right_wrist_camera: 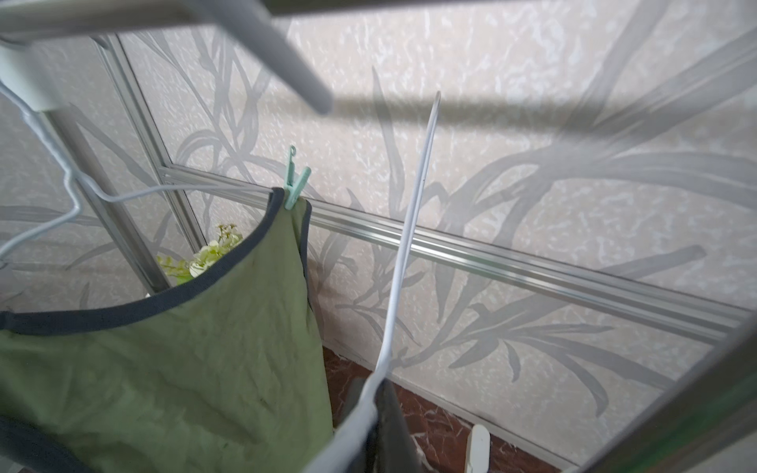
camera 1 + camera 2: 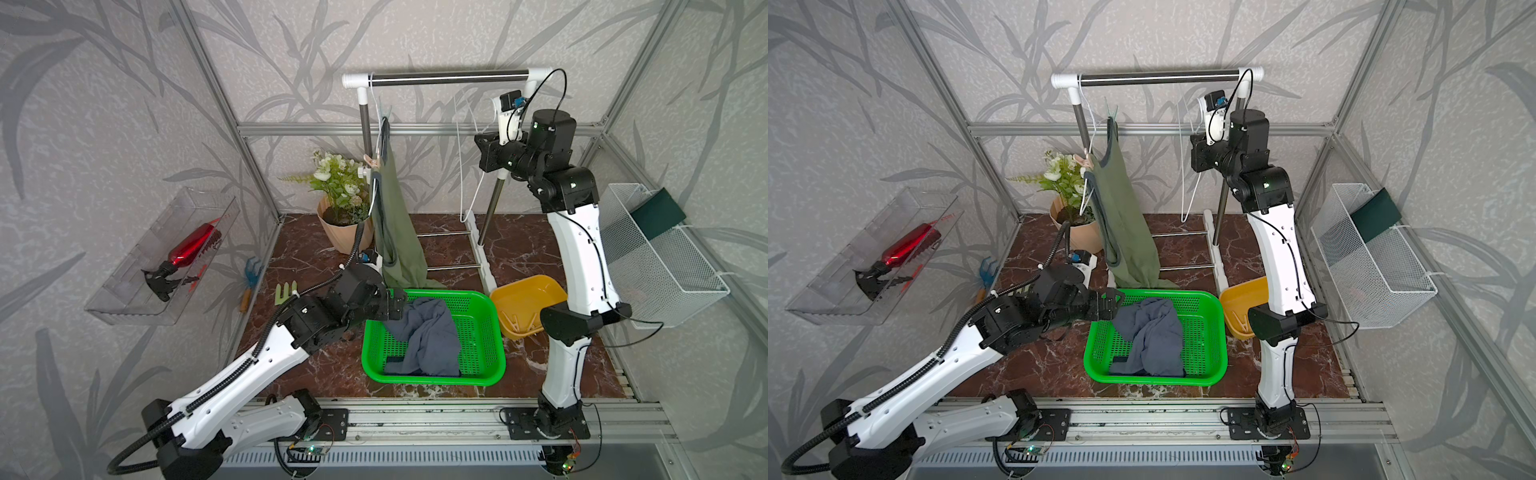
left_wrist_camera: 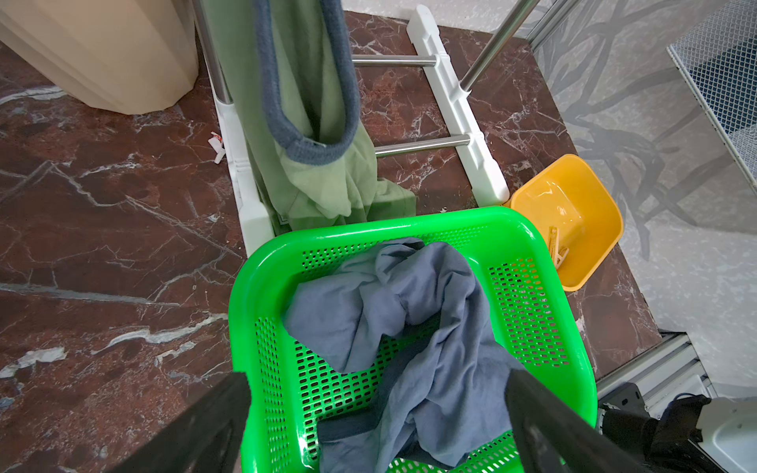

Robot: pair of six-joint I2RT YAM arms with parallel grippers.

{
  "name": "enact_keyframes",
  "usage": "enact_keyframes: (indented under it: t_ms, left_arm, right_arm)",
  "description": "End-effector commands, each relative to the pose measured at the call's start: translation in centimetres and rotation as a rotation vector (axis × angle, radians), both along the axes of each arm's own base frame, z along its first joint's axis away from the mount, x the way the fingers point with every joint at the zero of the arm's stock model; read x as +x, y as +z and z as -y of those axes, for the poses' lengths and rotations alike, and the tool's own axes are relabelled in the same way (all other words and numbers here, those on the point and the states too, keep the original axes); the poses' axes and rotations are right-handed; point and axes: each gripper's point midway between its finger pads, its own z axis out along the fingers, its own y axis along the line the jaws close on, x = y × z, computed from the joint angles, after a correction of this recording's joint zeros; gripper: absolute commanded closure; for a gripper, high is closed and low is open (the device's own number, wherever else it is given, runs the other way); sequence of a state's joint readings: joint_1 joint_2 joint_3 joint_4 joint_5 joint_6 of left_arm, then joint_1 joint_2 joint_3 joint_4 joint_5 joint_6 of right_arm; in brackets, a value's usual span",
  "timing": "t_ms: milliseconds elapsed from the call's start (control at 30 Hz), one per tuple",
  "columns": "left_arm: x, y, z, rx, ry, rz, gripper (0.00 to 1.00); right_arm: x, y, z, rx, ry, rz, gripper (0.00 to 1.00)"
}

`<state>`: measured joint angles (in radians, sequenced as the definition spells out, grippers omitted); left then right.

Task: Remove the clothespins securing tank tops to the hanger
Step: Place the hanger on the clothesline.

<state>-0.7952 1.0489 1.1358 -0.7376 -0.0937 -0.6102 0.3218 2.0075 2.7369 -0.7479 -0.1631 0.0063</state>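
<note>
An olive green tank top [image 2: 397, 232] with grey-blue trim — a slate-blue tank top [image 2: 430, 336]; bright green perforated basket [image 2: 432, 379]; yellow bin [image 2: 525, 295]; red-brown, white-veined marble counter [image 2: 324, 365] — mint clothespin [image 1: 295, 184].

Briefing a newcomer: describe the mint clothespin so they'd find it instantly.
Find the clothes rack at the back, then the olive tank top hanging from its wire hanger. One strap is pinned by a mint-green clothespin; a peach clothespin holds the other.
</note>
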Motion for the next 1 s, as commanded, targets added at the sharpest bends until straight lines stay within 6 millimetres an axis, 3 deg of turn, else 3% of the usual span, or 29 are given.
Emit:
enact_keyframes:
  t_ms: [0,433,667,967]
  left_arm:
    - [0.2,-0.1,0.2,-0.021,0.009,-0.013,0.02]
    - [0.2,-0.3,1.2,-0.035,-0.007,-0.048,0.03]
    - [0.0,-0.5,0.9,-0.018,0.000,-0.069,0.03]
    - [0.3,-1.0,1.9,-0.020,-0.016,-0.103,0.03]
  right_arm:
    - [-1.3,4.3,0.3,0.036,0.016,0.140,1.00]
    - [1.5,6.3,1.9,0.183,-0.024,0.220,1.00]
    - [4.1,4.8,1.9,0.222,-0.043,0.199,1.00]
    - [6.0,2.7,1.9,0.206,-0.077,0.161,1.00]
